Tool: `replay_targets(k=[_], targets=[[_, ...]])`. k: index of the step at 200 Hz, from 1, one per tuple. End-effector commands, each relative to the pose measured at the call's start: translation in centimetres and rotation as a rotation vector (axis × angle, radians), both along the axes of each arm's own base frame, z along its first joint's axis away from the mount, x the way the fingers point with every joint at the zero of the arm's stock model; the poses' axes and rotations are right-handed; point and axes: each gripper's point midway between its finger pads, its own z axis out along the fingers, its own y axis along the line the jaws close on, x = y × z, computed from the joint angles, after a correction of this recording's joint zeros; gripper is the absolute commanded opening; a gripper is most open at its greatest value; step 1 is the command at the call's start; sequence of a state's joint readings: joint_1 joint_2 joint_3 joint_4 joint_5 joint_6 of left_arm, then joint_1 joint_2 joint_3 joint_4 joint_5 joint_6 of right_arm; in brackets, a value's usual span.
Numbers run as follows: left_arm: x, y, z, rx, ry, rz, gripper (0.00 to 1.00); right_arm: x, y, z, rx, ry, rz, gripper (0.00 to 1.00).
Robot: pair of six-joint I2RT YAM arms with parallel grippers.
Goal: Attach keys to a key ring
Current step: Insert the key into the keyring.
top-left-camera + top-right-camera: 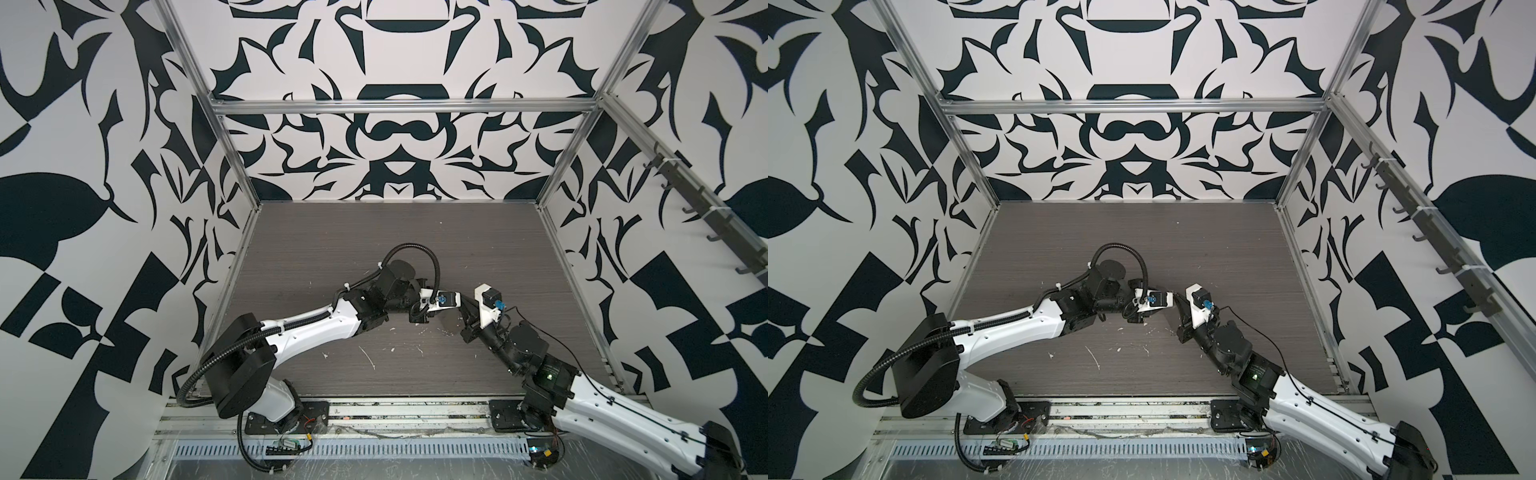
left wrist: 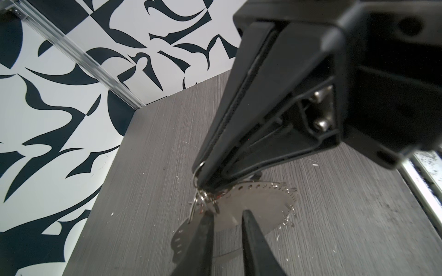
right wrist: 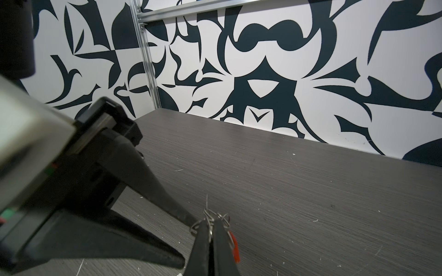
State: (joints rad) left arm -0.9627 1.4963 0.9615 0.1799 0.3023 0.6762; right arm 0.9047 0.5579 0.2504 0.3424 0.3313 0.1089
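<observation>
Keys (image 3: 235,248) in clamped R end effector (image 3: 211,223)

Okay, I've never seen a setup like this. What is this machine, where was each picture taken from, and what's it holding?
These are two robot arms, left arm and right arm, mounted at the front of a grey table. Two pictures look down from overhead and nearly match; the other two come from a camera on each wrist. The right pincer is shut on a bunch of keys with a red tag. The left pincer has its fingers slightly apart at the key ring, a thin grey hoop; whether they grip it is unclear. White scraps lie on the table.
</observation>
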Motion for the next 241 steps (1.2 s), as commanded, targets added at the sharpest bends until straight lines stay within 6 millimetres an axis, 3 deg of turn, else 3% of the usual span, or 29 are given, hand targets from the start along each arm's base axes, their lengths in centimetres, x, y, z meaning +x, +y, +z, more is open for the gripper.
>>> replay_targets(k=[1,34,58,188,241], targets=[[0.4,-0.5,1.1,-0.023,-0.021,0.014,0.24,-0.2,0.2,2.6,0.082,-0.064,0.018,0.0],[0.6,-0.5,1.3,-0.029,-0.021,0.024,0.23,-0.3,0.4,2.5,0.081,-0.067,0.031,0.0],[0.7,-0.5,1.5,-0.034,-0.02,0.03,0.15,-0.2,0.5,2.4,0.072,-0.069,0.033,0.0],[0.0,0.0,2.7,-0.09,-0.026,0.027,0.17,0.0,0.7,2.1,0.058,-0.067,0.028,0.0],[0.3,-0.1,2.7,-0.09,-0.022,0.036,0.02,0.0,0.7,2.1,0.056,-0.07,0.03,0.0]])
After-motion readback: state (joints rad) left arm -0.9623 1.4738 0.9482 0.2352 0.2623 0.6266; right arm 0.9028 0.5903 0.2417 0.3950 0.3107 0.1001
